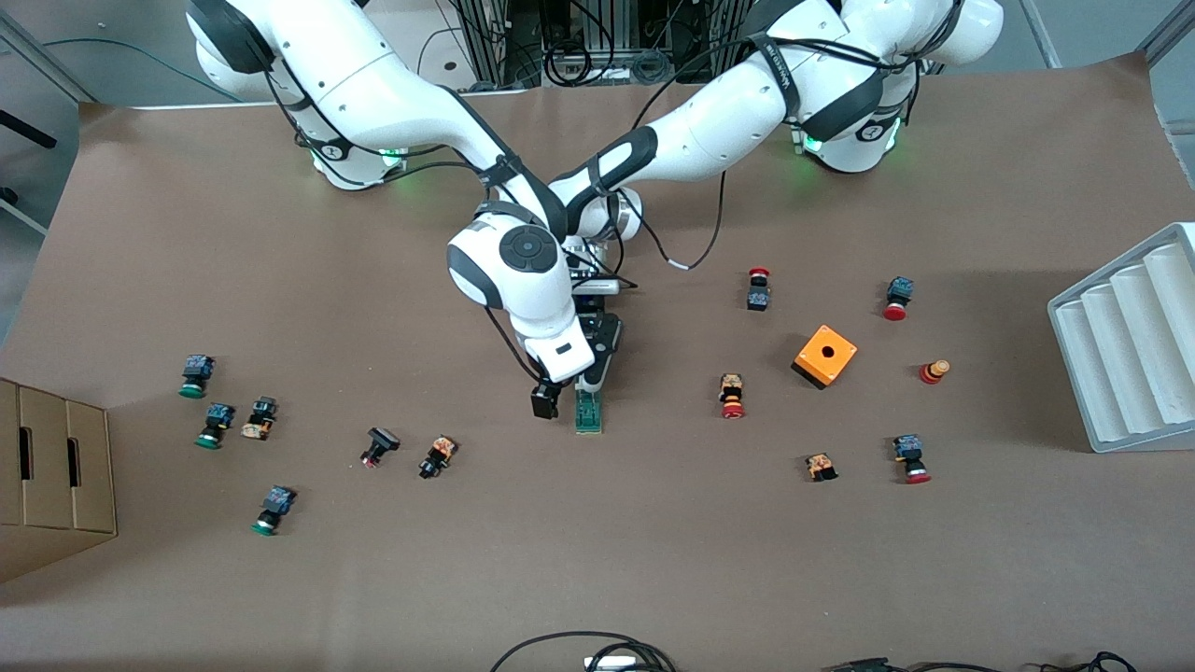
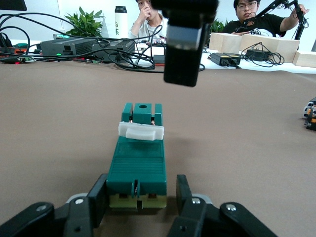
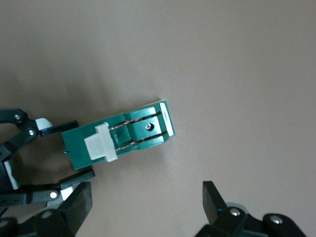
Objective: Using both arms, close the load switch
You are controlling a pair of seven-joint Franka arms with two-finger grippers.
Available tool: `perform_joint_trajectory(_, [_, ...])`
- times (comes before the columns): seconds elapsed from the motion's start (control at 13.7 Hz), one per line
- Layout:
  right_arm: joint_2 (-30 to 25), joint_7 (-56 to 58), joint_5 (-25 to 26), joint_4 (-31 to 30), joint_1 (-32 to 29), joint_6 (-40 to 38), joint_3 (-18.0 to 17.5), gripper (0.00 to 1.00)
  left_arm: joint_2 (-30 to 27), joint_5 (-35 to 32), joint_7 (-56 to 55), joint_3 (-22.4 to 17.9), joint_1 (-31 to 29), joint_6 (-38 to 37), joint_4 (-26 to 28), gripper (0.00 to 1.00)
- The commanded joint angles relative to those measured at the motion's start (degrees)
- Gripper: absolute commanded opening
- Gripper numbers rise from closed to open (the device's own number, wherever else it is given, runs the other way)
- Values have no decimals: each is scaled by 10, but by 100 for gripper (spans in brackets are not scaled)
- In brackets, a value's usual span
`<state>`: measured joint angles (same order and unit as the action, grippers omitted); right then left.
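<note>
Right gripper (image 1: 551, 399) hangs wide open, nothing held, over the table beside the load switch (image 1: 588, 412), toward the right arm's end. Left gripper (image 1: 594, 378) is part open around the switch's base end; the switch lies flat mid-table, white lever (image 2: 140, 131) still raised.

Risk, my read: the right gripper looks offset from the lever. Pressing off-centre could twist the switch out of the jaws or skid it on the brown paper table cover (image 1: 597, 560).

Surface: scattered push buttons, orange box (image 1: 825, 356). Room: desks, cables, two people watching.
</note>
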<state>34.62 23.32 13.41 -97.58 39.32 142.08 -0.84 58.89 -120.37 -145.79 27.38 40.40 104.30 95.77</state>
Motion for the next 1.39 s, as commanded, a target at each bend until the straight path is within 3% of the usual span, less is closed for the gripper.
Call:
perform_joint_trajectory(0.0, [10,-17,39,11,8,11,6,100,13,-7,-11,-5,15,-9,-16,61])
perform_joint_trajectory(0.22, [11,-17,86,11,8,11,6,100,13,-7,-11,-5,15,-9,-16,61])
perform_joint_trajectory(1.31, [36,-47,81,20,23,20,3,100,18,-7,-12,-6,15,-20,-14,61])
